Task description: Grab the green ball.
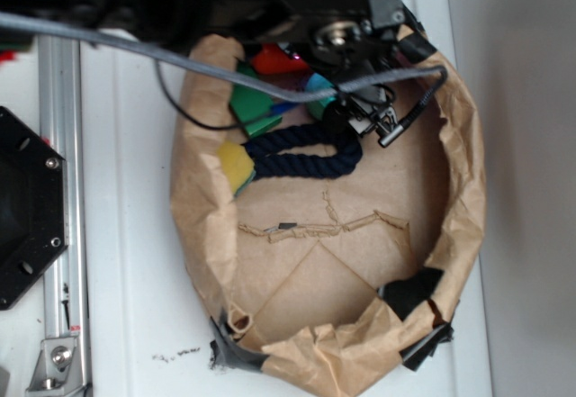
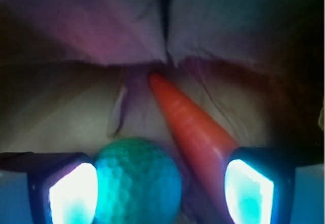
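Note:
In the wrist view the green ball (image 2: 136, 181), teal and dimpled, lies between my gripper's (image 2: 161, 192) two fingers. It rests against the left pad (image 2: 73, 193). An orange carrot toy (image 2: 190, 122) lies slantwise, its thick end against the right pad (image 2: 249, 191). The jaws stand wide, around both ball and carrot, and the gripper is open. In the exterior view my gripper (image 1: 360, 113) is down at the back of the brown paper nest (image 1: 463, 190), and the arm hides part of the ball there.
A navy rope (image 1: 301, 158) lies just in front of the gripper, with a yellow block (image 1: 236, 165) at its left end. A flat green block (image 1: 252, 107) and a red piece (image 1: 274, 59) sit behind. Crumpled paper walls ring the nest. A metal rail (image 1: 58, 190) runs down the left.

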### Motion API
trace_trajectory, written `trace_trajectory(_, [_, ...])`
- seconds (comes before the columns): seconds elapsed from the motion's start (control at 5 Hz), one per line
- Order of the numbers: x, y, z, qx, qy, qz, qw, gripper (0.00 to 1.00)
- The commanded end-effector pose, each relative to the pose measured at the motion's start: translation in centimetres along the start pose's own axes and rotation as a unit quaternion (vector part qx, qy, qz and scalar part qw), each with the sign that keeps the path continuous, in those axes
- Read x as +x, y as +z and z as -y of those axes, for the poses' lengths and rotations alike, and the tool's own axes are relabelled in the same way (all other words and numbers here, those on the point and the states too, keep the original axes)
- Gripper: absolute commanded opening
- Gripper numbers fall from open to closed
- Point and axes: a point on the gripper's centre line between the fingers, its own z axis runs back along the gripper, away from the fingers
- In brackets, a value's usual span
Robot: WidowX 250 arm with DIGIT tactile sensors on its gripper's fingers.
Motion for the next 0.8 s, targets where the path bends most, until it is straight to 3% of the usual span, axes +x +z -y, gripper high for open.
trace_trajectory(0.0, [-0.1,0.3,0.9,-0.007,-0.034,-0.012,0.999,0.0])
trace_trajectory(0.2, [-0.7,3.0,1.5,-0.048,-0.084,-0.026,0.995,0.0])
trace_trajectory(0.6, [-3.1,10.5,3.6,-0.118,-0.2,-0.019,0.972,0.0])
